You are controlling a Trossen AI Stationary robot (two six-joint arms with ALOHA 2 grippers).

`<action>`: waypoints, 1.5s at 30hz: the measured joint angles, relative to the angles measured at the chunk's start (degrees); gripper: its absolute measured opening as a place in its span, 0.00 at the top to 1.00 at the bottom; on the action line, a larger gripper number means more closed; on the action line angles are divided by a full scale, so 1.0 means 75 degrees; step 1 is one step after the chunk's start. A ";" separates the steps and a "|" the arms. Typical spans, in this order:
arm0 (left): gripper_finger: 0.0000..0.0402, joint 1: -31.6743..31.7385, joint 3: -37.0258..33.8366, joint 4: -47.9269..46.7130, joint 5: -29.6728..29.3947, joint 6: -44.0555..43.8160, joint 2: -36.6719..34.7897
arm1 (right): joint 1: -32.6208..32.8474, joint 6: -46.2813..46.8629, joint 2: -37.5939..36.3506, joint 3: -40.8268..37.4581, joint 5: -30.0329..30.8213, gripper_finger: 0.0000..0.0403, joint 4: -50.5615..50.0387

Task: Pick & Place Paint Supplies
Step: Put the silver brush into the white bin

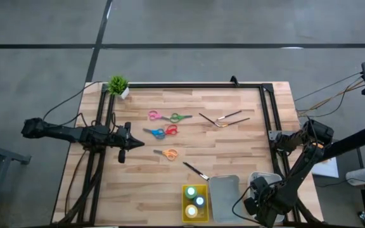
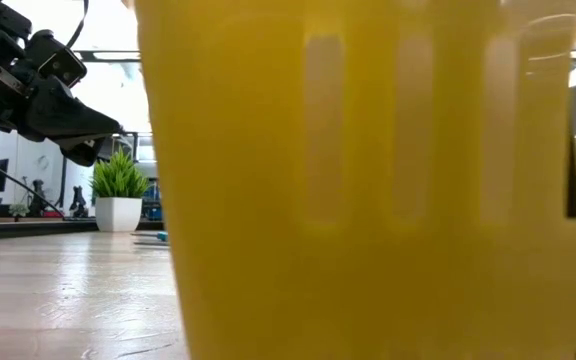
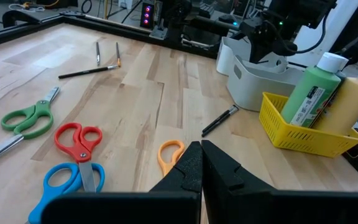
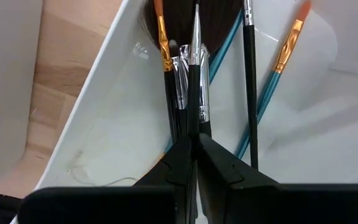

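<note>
High view: left jaws shut, empty, hovering over bare counter well left of yellow tray [image 1: 184, 204], just beside orange scissors [image 1: 166, 153]. Three paint bottles [image 1: 191, 210] already inside yellow tray. Stubby dark brush [image 1: 195, 170] loose just beyond yellow tray, long brushes [image 1: 224, 119] and two more scissor pairs farther beyond. Right jaws down on far side of grey tray [image 1: 224, 196] from yellow tray, hard by counter's right edge and frame rail. Low view: almost all blocked by yellow tray wall; only potted plant [image 2: 120, 190] and left arm visible well off to its side, so no help for clearance. Left wrist view: jaws pressed together, nothing between, orange handle loop well ahead of tips; likely next pick, so open wide first, reach forward and down, pinch across handles or blade pivot, not flat blades. Plenty of bare wood around; blue and red scissors near, avoid nudging. White tray [image 3: 253, 93] on far side of grey tray from yellow tray. Right wrist view: jaws closed down inside white tray among brushes [image 4: 251, 81]; one thin brush lined up with tips, cannot tell if pinched. Best to release low, lift straight up clear of tray wall, tight there.
</note>
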 joint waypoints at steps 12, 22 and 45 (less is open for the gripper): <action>1.00 -0.0001 0.0000 -0.0001 -0.0001 0.0000 0.0001 | 0.0000 -0.0009 -0.0001 0.0030 -0.0003 0.75 0.0012; 1.00 -0.0001 0.0000 0.0000 -0.0002 0.0000 0.0001 | 0.0000 -0.0050 -0.0007 0.0291 -0.0057 0.72 -0.0332; 1.00 -0.0001 0.0000 -0.0001 -0.0003 0.0000 0.0001 | -0.1757 -0.4149 -0.0234 0.2667 0.2564 0.72 -0.4232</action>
